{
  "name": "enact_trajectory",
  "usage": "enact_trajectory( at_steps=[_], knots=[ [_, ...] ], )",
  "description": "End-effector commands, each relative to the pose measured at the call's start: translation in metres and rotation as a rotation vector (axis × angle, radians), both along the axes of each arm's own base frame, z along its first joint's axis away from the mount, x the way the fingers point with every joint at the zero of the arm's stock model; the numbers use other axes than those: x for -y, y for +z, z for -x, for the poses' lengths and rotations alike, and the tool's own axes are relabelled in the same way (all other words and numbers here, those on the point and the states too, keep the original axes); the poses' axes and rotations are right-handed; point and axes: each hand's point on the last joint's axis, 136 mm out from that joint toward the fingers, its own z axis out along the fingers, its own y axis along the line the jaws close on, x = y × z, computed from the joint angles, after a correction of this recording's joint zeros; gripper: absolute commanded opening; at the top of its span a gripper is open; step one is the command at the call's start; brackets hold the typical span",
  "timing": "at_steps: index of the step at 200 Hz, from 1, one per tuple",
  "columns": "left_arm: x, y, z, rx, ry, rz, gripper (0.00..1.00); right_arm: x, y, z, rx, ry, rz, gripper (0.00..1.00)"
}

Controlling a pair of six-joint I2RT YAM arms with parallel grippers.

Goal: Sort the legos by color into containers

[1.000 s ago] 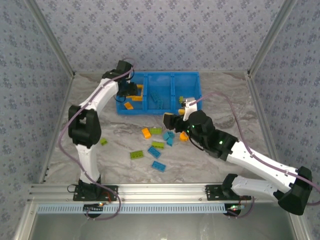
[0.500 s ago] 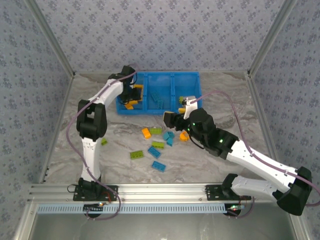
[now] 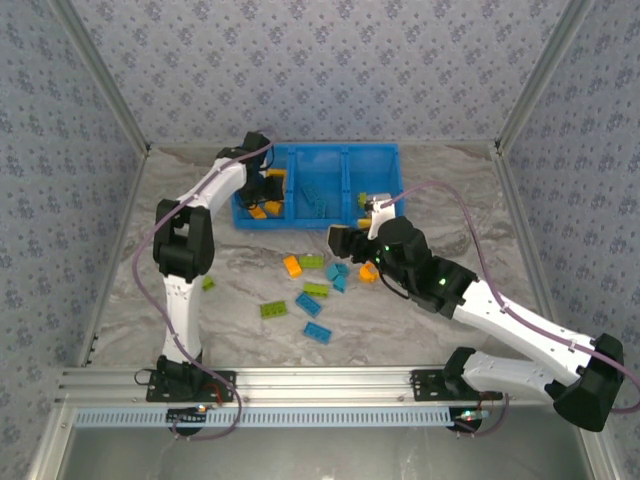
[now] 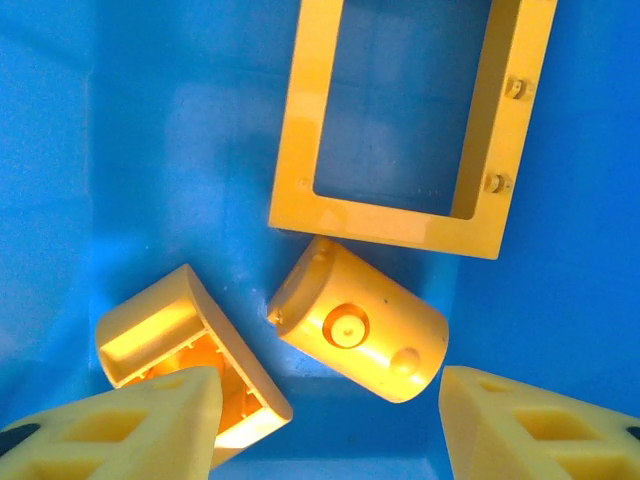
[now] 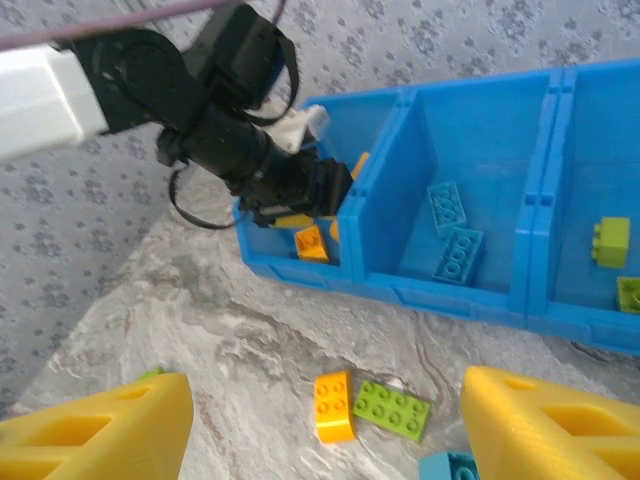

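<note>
While left claw (image 4: 330,425) gapes | orange legos (image 4: 358,322) lie loose between fingers (image 4: 130,420)

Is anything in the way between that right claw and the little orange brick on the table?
Nothing visible. The open right gripper faces the orange brick across bare marble table. A lime green brick lies right beside it, not in front.
</note>
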Motion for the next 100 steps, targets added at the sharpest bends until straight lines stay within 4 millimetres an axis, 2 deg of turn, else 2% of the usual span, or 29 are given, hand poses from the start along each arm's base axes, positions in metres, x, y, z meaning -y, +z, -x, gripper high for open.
enact_trajectory(
  at_steps=[1, 12, 25, 48, 56, 75, 100],
  knots=[
    [-0.011, 0.067, 0.000, 0.125, 0.037, 0.003, 0.57, 0.013, -0.022, -0.002, -0.076, -0.063, 0.083, 0.71],
    [-0.014, 0.086, 0.003, 0.178, 0.054, 0.005, 0.57, 0.019, -0.042, -0.003, -0.144, -0.102, 0.140, 0.68],
    [-0.018, 0.107, 0.010, 0.233, 0.075, 0.011, 0.57, 0.029, -0.075, 0.000, -0.281, -0.178, 0.215, 0.63],
    [-0.017, 0.141, 0.031, 0.332, 0.086, 0.035, 0.57, 0.025, -0.130, 0.011, -0.499, -0.220, 0.315, 0.60],
    [-0.013, 0.152, 0.042, 0.367, 0.078, 0.049, 0.57, 0.017, -0.145, 0.014, -0.550, -0.209, 0.327, 0.60],
    [0.010, 0.171, 0.071, 0.445, 0.015, 0.104, 0.57, -0.001, -0.167, 0.010, -0.600, -0.190, 0.367, 0.64],
    [0.040, 0.178, 0.125, 0.480, -0.091, 0.137, 0.57, -0.007, -0.188, -0.005, -0.653, -0.199, 0.461, 0.73]
  ],
)
